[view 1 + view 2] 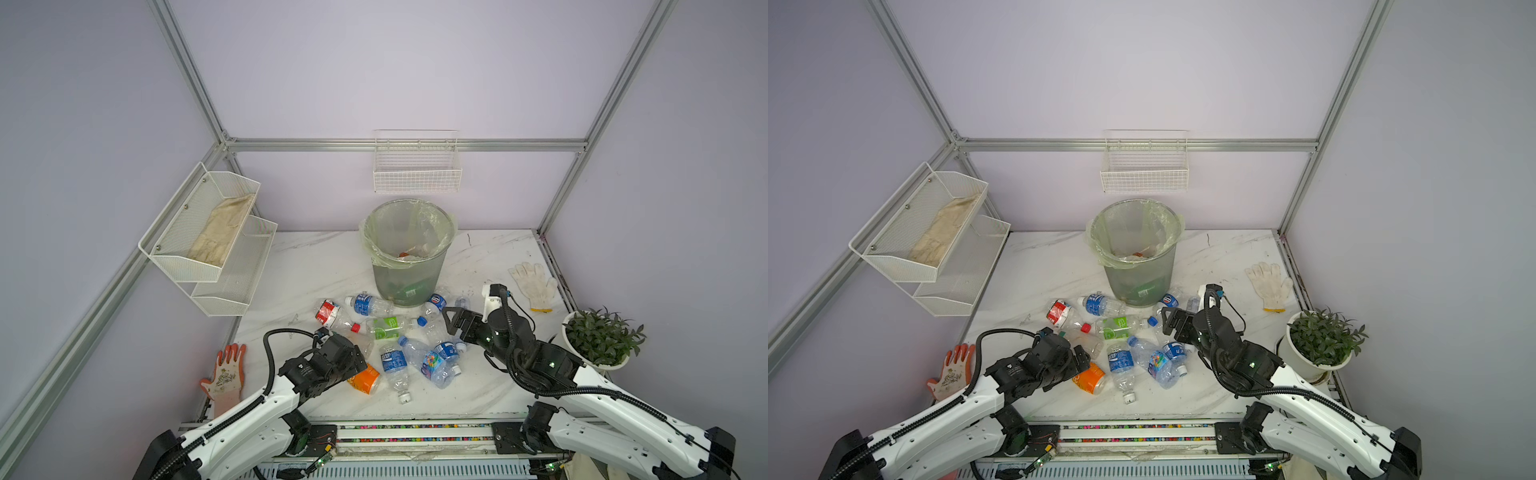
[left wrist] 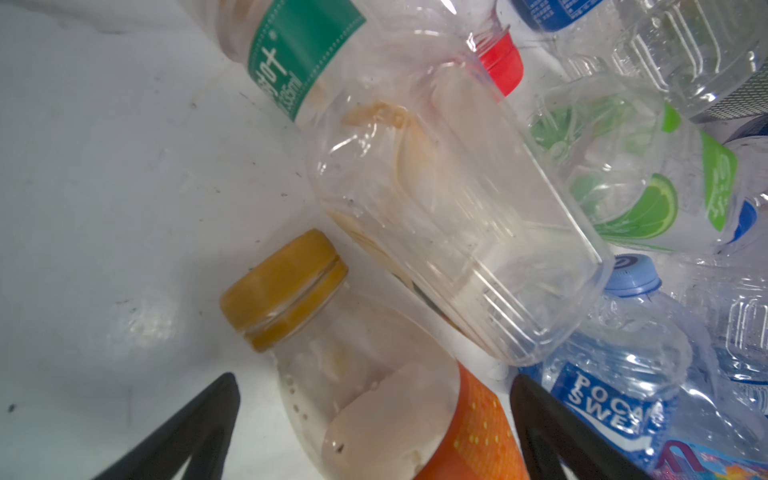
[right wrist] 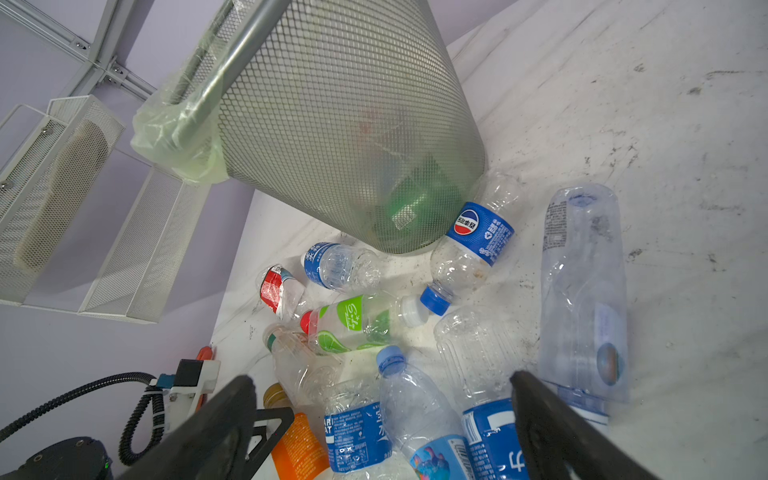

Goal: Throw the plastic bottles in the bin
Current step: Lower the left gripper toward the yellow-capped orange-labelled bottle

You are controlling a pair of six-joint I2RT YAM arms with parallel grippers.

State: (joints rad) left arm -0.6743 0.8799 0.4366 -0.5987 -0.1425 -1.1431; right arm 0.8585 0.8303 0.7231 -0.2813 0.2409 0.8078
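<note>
"POCA SWE" on the blue-label bottle [image 2: 606, 411], just beside the left gripper [image 2: 374, 380]. Pepsi-badge bottle [image 3: 478, 232] lies ahead of the right gripper [image 3: 380, 378]. The teal-label bottle [image 2: 299, 62] reads maybe "355ml".

FREE: white marble tabletop [image 1: 307, 266] bare left and right of the round grey mesh bin with pale green liner [image 1: 405, 278], and along the near edge | BLOCKED: clear plastic bottles [image 1: 392, 359] heaped touching in front of the bin | RIGHT SIDE: white knit glove [image 1: 534, 284], white-potted green plant [image 1: 602, 336] | LEFT SIDE: orange-and-white glove [image 1: 224, 374] | ABOVE BIN: white wire wall basket [image 1: 417, 174]
</note>
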